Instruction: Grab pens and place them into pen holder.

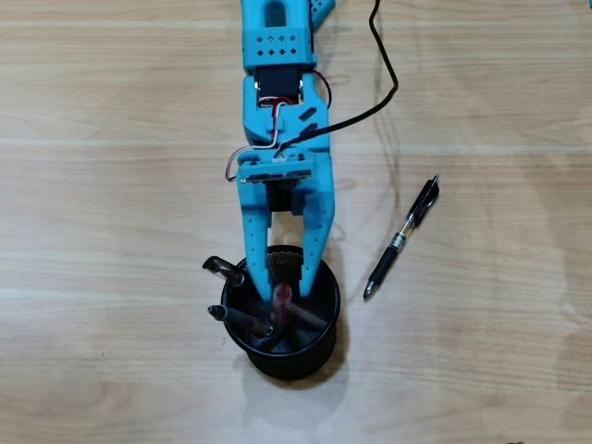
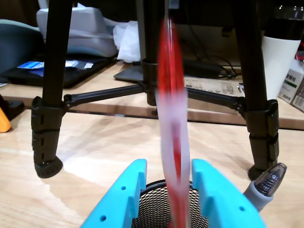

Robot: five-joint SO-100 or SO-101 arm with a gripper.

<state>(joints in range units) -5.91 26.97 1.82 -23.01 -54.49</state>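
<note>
Overhead view: your gripper (image 1: 285, 294) hangs over the black mesh pen holder (image 1: 319, 347), fingers spread either side of a red pen (image 1: 280, 298). Dark pens (image 1: 242, 319) lean out at 9 o'clock. A black pen (image 1: 402, 237) lies on the wooden table (image 1: 111, 185) at 2 o'clock.

Wrist view: the red pen (image 2: 172, 123), blurred and translucent, stands between parted blue fingers (image 2: 216, 194). Black tripod legs (image 2: 50, 90) and desk clutter lie behind.

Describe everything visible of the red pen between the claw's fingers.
The red pen has a translucent red upper barrel and a pale, frosted lower part with a red core. It stands roughly upright between the blue fingers of the claw, its lower end going into the black mesh pen holder. It is motion-blurred in the wrist view, so whether the fingers grip it is unclear. The overhead view shows it inside the holder's rim.
</note>
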